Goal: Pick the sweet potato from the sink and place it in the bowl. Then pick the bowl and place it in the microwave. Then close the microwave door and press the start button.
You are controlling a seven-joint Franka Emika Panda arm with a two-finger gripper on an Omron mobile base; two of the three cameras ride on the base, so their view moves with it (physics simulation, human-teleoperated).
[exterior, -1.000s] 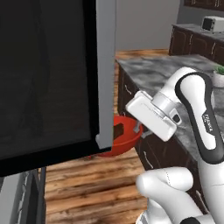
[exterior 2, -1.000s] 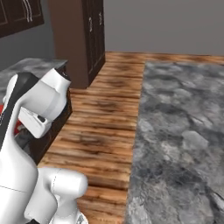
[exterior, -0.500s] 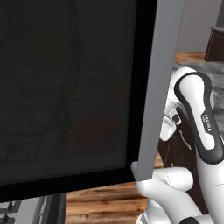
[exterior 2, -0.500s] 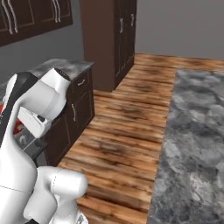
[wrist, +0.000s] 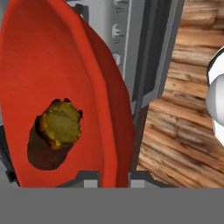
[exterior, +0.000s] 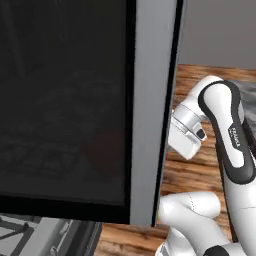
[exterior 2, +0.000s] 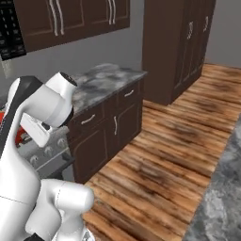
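The potato [wrist: 53,136] is lying in the bowl [wrist: 52,65], whose rim the hand [wrist: 114,177] is pinching (fingertips barely showing); microwave placement, closing the door [exterior: 150,100] and start remain.

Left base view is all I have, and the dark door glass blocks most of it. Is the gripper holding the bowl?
Observer: Yes. In the hand view the bowl sits right at the gripper, its rim between the finger tips.
Operator: Is the sweet potato inside?
Observer: Yes, the sweet potato rests against the bowl's inner wall.
Operator: What's beyond the arm?
Observer: In the right base view, a grey marbled counter over dark cabinets.
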